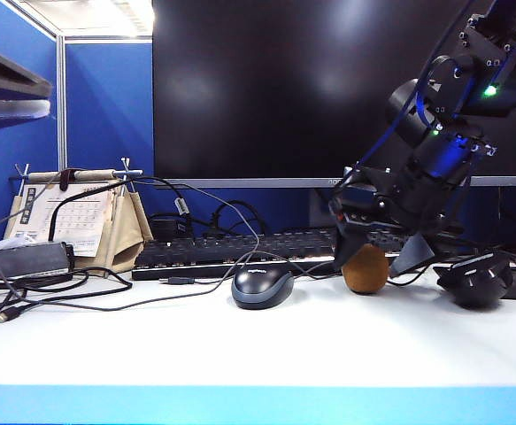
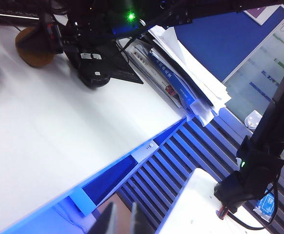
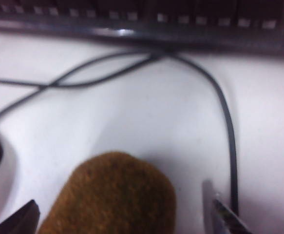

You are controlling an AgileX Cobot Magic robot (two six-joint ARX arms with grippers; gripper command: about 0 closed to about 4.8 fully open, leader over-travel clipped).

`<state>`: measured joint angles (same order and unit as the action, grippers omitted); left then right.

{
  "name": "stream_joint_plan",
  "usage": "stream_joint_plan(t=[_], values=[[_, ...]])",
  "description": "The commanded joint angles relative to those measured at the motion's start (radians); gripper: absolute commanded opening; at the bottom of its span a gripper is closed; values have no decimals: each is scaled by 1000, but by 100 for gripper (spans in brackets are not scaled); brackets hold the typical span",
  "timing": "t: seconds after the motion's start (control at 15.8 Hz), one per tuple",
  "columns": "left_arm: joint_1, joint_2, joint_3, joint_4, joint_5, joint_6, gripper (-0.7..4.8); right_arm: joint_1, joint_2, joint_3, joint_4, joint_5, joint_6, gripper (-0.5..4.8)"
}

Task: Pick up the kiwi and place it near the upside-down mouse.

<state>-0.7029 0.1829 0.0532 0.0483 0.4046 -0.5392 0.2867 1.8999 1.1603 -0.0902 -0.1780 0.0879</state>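
The right pincer (image 3: 124, 214) stands spread wide around the kiwi (image 3: 113, 195) on the table (image 1: 240, 345) — closing off-centre could roll it toward the upside-down mouse (image 1: 476, 279) just beyond — while the left pincer (image 2: 117, 219), far off past the table edge, looks released.

Keyboard (image 1: 240, 252) and cables (image 3: 227, 122) crowd behind kiwi (image 1: 365, 269).

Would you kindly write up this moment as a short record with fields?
kiwi: on the white table, in front of the keyboard
right claw: open, one finger on either side of the kiwi
left claw: off past the table's edge, holding nothing visible
upside-down mouse: right of the kiwi
blue-grey mouse: left of the kiwi
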Motion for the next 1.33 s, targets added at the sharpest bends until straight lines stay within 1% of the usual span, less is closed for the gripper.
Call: stream_joint_plan(t=[0.06, 0.13, 0.19, 0.32, 0.38, 0.44, 0.51, 0.63, 0.7, 0.76, 0.89, 0.95, 1.08, 1.14, 1.2, 1.27, 1.33], values=[[0, 0, 6, 12, 1, 0, 54, 10, 6, 3, 6, -42, 40, 375], [0, 0, 6, 12, 1, 0, 54, 10, 6, 3, 6, -62, 40, 275], [0, 0, 6, 12, 1, 0, 54, 10, 6, 3, 6, -69, 40, 233], [0, 0, 6, 12, 3, 0, 54, 10, 1, 3, 5, -140, 40, 229], [0, 0, 6, 12, 3, 1, 54, 10, -6, 3, 5, -148, 40, 229], [0, 0, 6, 11, 3, 8, 54, 10, -61, 3, 11, -159, 35, 229], [0, 0, 6, 11, 3, 8, 54, 10, -119, 3, 21, -166, 1, 229], [0, 0, 6, 11, 3, 8, 54, 9, -222, 3, 24, -165, -56, 227], [0, 0, 6, 11, 3, 11, 54, 9, -304, 2, 18, -161, -56, 209], [0, 0, 6, 11, 1, 12, 54, 9, -404, -2, 20, -150, -56, 209], [0, 0, 6, 12, 0, 17, 54, 11, -500, -4, 18, -111, -55, 209], [0, 0, 6, 11, 1, 39, 54, 11, -564, -24, 20, -100, -55, 209], [0, 0, 6, 11, 0, 61, 54, 11, -681, -110, 22, -52, -51, 209], [0, 0, 6, 12, 0, 61, 54, 11, -717, -147, 28, -48, -51, 209], [0, 0, 6, 12, 0, 61, 54, 11, -799, -239, 53, -47, -51, 209], [0, 0, 6, 12, 0, 74, 54, 11, -860, -309, 66, -26, -51, 209], [0, 0, 6, 9, 0, 88, 54, 11, -956, -416, 74, 5, -32, 209]])
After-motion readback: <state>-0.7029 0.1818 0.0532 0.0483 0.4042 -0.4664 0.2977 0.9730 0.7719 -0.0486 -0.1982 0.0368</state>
